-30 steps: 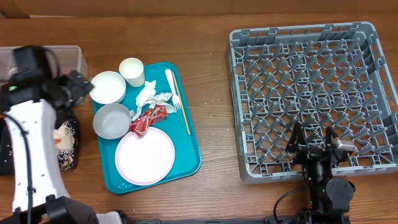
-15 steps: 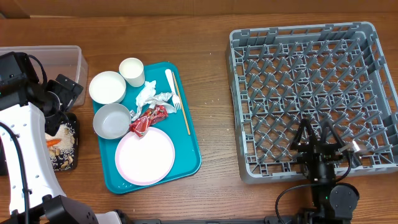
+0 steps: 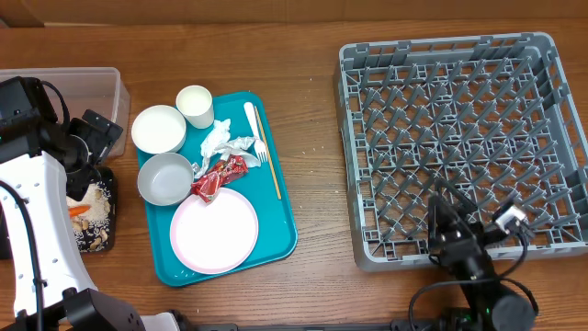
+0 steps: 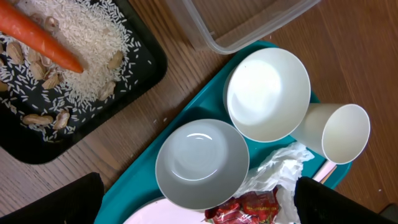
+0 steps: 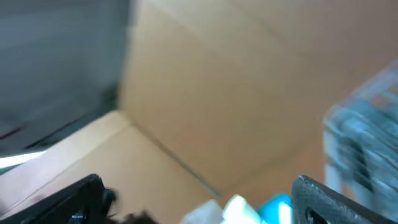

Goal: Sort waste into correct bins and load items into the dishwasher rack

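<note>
Black-fingered and spread wide with nothing between its jaws, the left tool (image 4: 198, 180) hangs over the black tray, just left of the teal serving tray (image 3: 280, 244). It looks down on the far bowl (image 4: 268, 93) and the glossy, empty near bowl (image 4: 202, 165), set side by side there. A white cup (image 3: 195, 105) stands at the tray's far end just beside them. Crumpled napkins (image 3: 223, 142) and a red wrapper (image 3: 219, 176) lie mid-tray, the wrapper against the rim of the pink plate (image 3: 215, 230) at the tray's near end, and the white fork (image 3: 256, 133) lies toward its right side. Left of the tray on the desk (image 3: 312, 101), the black tray (image 4: 148, 59) holds a carrot (image 4: 40, 34), rice (image 4: 84, 28) and nuts, with the clear tub (image 3: 92, 87) beyond it. Well right of the tray stands the grey rack (image 3: 459, 119), bare, with the right tool (image 5: 198, 180) wide and empty at its near edge. The wrapper looks the likeliest trouble. It is wedged against bowl, napkins and plate, so a pinch there could drag a napkin along or shove the near bowl. A glossy bowl rim may also slip on the long carry to the rack.
</note>
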Controlling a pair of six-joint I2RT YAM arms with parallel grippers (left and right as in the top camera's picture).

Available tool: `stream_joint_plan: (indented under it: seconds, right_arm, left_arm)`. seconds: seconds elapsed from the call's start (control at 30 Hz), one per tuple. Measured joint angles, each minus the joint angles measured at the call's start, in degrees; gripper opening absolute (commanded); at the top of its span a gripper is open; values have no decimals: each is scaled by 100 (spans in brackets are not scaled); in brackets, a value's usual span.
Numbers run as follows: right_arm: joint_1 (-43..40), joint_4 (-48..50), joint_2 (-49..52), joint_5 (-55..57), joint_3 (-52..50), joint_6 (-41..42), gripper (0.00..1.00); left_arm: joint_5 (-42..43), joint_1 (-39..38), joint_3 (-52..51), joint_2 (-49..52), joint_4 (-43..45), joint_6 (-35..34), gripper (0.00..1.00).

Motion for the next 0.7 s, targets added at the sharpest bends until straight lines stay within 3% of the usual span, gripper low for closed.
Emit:
stream_joint_plan:
  seconds: [0.17, 0.37, 0.7]
  right_arm:
    - [0, -107, 2, -214, 221, -125, 100]
    - [0, -870, 367, -302, 1471, -879, 99]
    - [0, -1735, 2708, -734, 3921, -2138, 100]
  left_arm:
    - [-2, 0, 0, 0, 0, -107, 100]
    - [-2, 0, 0, 0, 0, -122, 100]
    - [0, 0, 0, 0, -37, -122, 100]
